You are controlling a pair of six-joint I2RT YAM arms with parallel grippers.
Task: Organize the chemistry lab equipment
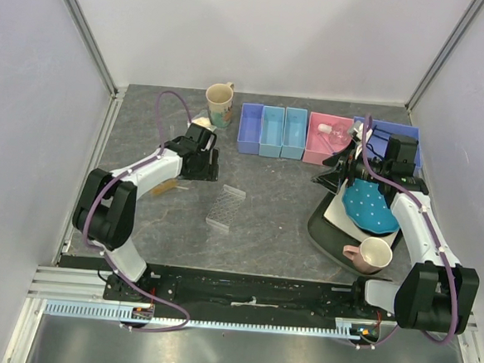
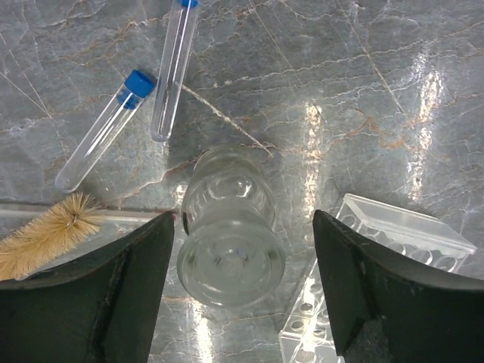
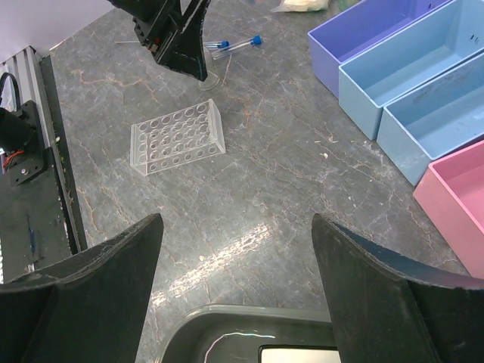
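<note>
My left gripper (image 2: 243,219) is open, its fingers on either side of a small clear glass bottle (image 2: 231,242) on the table, not touching it. Two blue-capped clear tubes (image 2: 106,132) lie just beyond it, and the clear tube rack (image 2: 378,272) is to its right. In the top view the left gripper (image 1: 199,160) is left of centre and the rack (image 1: 226,208) lies mid-table. A white-stoppered flask (image 1: 333,131) lies in the pink bin (image 1: 317,149). My right gripper (image 3: 236,219) is open and empty over the dark tray's rim (image 3: 227,318). I cannot make out the wire tripod.
A bristle brush (image 2: 45,231) lies left of the bottle. Purple (image 1: 251,128) and light blue bins (image 1: 271,131) line the back, with a cream mug (image 1: 220,103) to their left. The dark tray (image 1: 326,233) holds a blue dotted plate (image 1: 369,203) and a pink mug (image 1: 368,255).
</note>
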